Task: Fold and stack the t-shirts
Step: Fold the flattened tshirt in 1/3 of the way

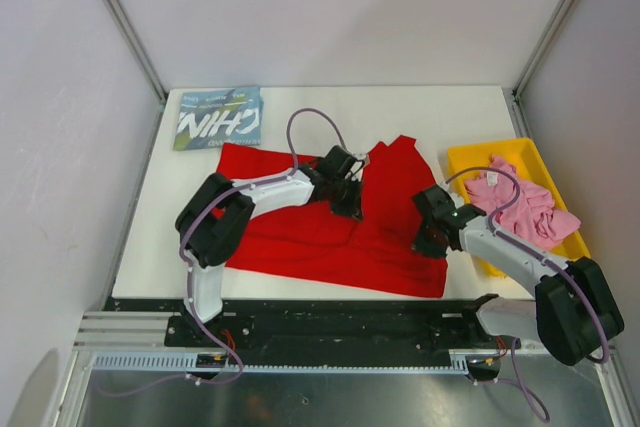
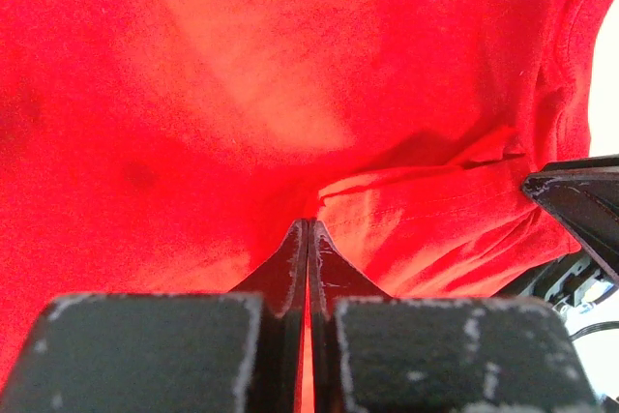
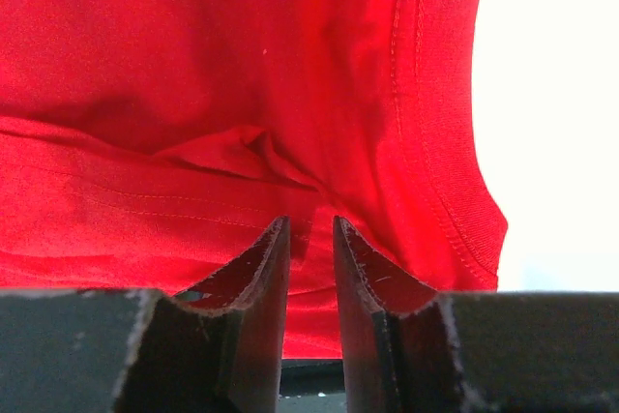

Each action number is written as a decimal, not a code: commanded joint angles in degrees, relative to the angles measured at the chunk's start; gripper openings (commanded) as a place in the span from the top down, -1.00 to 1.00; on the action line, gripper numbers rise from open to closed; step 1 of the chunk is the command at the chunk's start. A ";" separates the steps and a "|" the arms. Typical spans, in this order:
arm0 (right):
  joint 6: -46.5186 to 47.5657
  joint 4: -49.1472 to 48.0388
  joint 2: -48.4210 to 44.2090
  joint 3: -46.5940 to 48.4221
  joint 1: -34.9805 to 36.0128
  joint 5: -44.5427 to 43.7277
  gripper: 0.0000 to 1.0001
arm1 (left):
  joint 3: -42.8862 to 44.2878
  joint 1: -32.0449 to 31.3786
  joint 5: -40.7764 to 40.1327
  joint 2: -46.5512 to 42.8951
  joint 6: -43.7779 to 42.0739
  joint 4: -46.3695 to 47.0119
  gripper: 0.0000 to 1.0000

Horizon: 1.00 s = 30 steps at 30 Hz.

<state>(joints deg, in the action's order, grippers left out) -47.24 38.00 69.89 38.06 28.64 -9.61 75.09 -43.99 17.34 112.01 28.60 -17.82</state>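
The red t-shirt [image 1: 300, 242] lies spread plain side up across the middle of the table, rumpled on its right half. My left gripper [image 1: 347, 202] is over its upper middle, jaws shut on a fold of the red cloth [image 2: 406, 229]. My right gripper [image 1: 428, 239] is at the shirt's right edge, jaws nearly together on red cloth [image 3: 193, 45] near a stitched hem. The blue t-shirt [image 1: 218, 117] with white letters lies folded at the back left. The pink t-shirt [image 1: 525, 202] lies crumpled in the tray.
The yellow plastic tray [image 1: 470, 159] stands at the right side of the table, close to my right arm. Bare white table [image 1: 400, 112] shows behind the red shirt. Enclosure walls stand on three sides.
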 commanded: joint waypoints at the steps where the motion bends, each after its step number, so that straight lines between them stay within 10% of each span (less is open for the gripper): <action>1: -1.72 -2.15 -1.63 -1.66 -0.08 1.49 0.42 | -1.03 -0.78 1.79 -1.29 0.86 1.42 1.00; 30: -1.29 -2.21 -0.34 -1.94 -0.57 -0.60 0.56 | -1.46 -1.52 1.61 -0.75 1.53 1.45 1.00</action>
<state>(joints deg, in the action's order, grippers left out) -48.40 35.68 69.12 36.07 28.25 -8.54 73.82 -45.36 18.26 112.01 29.61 -17.67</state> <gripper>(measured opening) 0.217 0.003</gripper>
